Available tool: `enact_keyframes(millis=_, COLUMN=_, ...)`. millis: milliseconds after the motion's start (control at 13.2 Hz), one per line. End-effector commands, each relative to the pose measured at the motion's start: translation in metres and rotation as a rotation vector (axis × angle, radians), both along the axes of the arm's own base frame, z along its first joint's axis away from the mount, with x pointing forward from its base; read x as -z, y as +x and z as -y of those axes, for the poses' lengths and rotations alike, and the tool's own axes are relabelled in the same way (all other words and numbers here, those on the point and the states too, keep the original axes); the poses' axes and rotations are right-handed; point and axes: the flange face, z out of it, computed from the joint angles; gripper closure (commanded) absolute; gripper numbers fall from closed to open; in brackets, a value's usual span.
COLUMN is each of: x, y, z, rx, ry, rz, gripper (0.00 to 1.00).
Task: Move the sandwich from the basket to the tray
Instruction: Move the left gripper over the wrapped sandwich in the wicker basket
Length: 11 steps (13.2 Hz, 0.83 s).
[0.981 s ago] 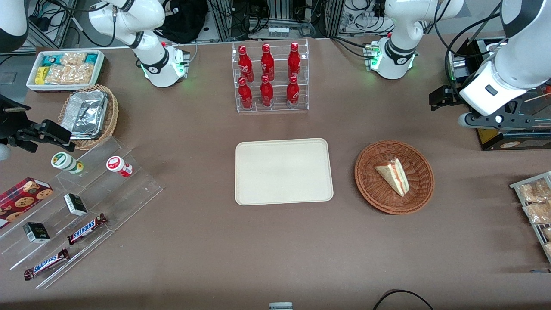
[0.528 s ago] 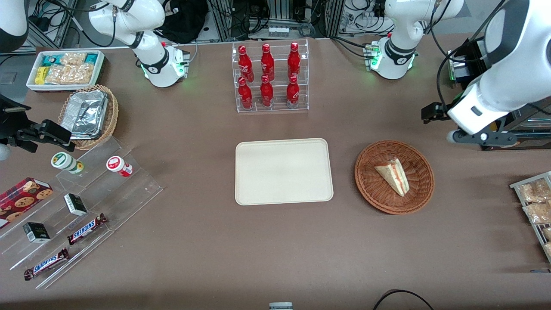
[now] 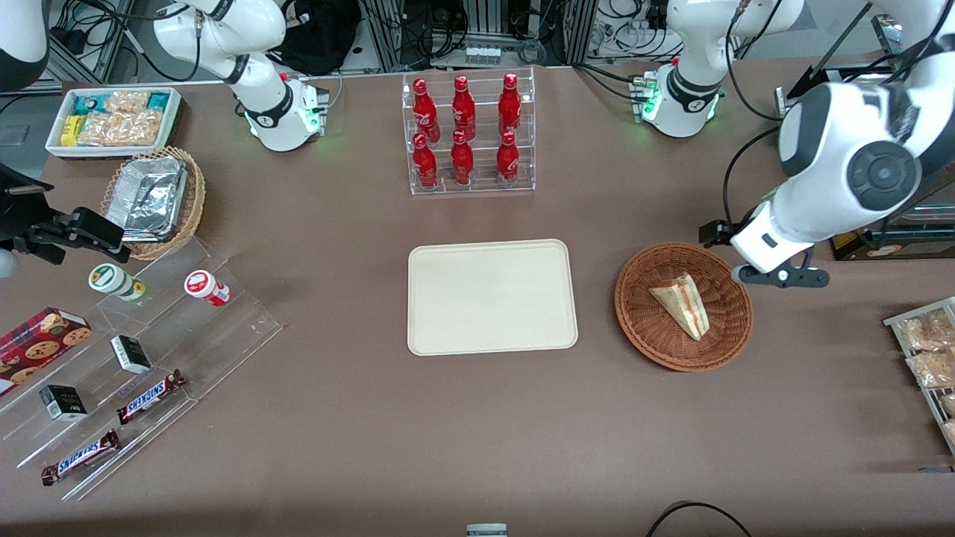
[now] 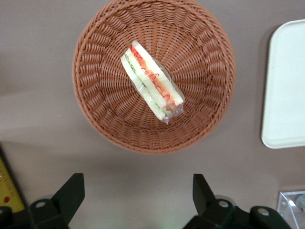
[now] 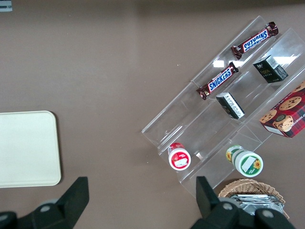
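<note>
The sandwich [image 3: 683, 303] [image 4: 151, 82], a wrapped pale wedge with red and green layers, lies in the round reddish-brown basket [image 3: 640, 317] [image 4: 95, 119]. The cream tray [image 3: 492, 297] [image 4: 286, 86] sits bare beside the basket, toward the parked arm's end. My gripper [image 4: 138, 188] hangs over bare table just outside the basket's rim, on the working arm's side, with its wrist [image 3: 772, 246] above that rim. Its two dark fingers [image 4: 71, 193] stand wide apart with nothing between them.
A clear rack of red bottles [image 3: 466, 134] stands farther from the front camera than the tray. Bagged pastries [image 3: 925, 350] lie at the working arm's end. A clear stepped stand with snacks [image 3: 127, 373], a foil-tray basket [image 3: 153, 198] and a white bin [image 3: 112, 119] are toward the parked arm's end.
The left arm has swung in from the table's end toward the basket and lowered; its wrist now hangs at the basket's rim. Sandwich, basket and tray have not moved.
</note>
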Motion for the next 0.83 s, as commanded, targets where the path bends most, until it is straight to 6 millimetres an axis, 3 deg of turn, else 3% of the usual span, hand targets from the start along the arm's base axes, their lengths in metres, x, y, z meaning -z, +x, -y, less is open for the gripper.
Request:
enact_keyframes(millis=0, x=0.026, y=-0.008, z=-0.001, rx=-0.041, ry=0.005, rz=0.036, gripper=0.00)
enact_keyframes(millis=302, x=0.063, y=-0.016, z=0.001, rx=-0.221, ry=0.020, rz=0.101, gripper=0.00)
enact_keyframes(millis=755, x=0.090, y=-0.015, z=0.016, rx=-0.551, ry=0.051, rz=0.144, gripper=0.00)
